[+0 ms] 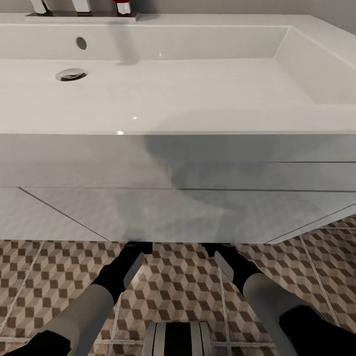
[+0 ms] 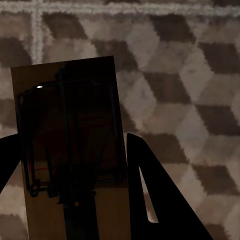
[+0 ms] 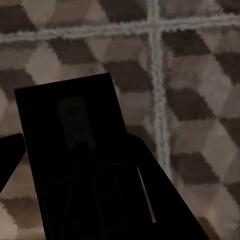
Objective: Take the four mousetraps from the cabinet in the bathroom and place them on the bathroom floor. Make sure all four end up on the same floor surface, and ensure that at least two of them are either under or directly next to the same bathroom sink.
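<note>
Left wrist view: a mousetrap (image 2: 70, 145), tan board with dark wire, is clamped between the left gripper's (image 2: 75, 180) dark fingers (image 2: 155, 200) above the bathroom floor (image 2: 190, 90) of cube-patterned tiles. Right wrist view: a second, shadowed mousetrap (image 3: 75, 150) is likewise pinched in the right gripper (image 3: 85, 185) over a pale grout cross. Head view: both forearms reach under the white vanity front (image 1: 178, 212), which hides the grippers' tips; above it lies the sink (image 1: 163, 89) with drain (image 1: 71, 74) and chrome tap bases (image 1: 81, 6).
</note>
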